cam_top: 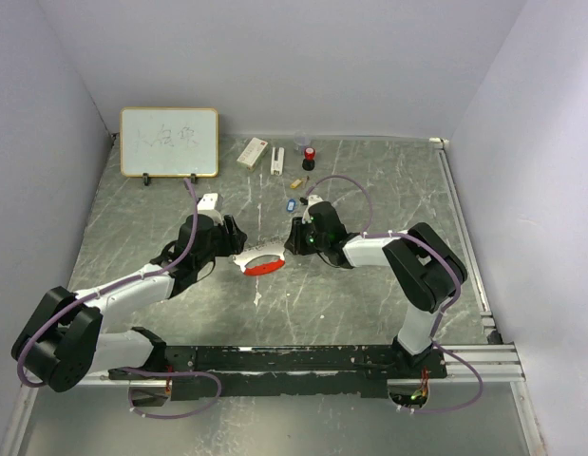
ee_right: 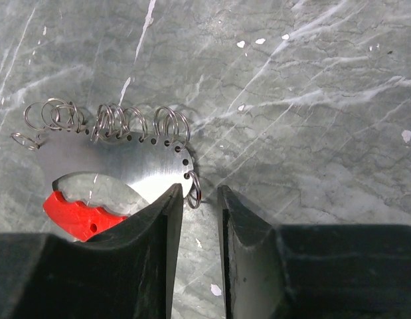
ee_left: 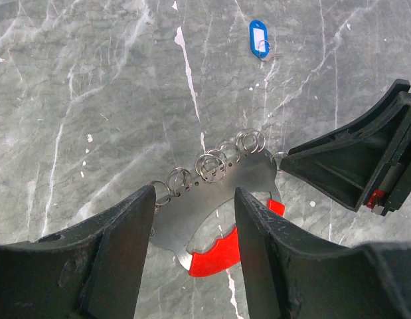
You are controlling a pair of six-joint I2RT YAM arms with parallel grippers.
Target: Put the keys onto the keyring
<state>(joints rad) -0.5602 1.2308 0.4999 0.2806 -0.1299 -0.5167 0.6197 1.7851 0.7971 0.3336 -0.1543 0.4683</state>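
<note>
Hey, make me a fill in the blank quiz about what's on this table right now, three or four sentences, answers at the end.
1. The keyring has a plastic grip coloured ___.
2. In the left wrist view, the key lying beyond the keyring has a ___ head.
3. The right end effector has its tips at a small wire ___ on the keyring's edge.
4. In the top view, the whiteboard stands far back on the ___ side.
Answers: red; blue; ring; left.

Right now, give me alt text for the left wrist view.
The left end effector hovers near a flat silver keyring plate edged with wire rings. The right end effector touches its right end; a blue key lies beyond.
</note>
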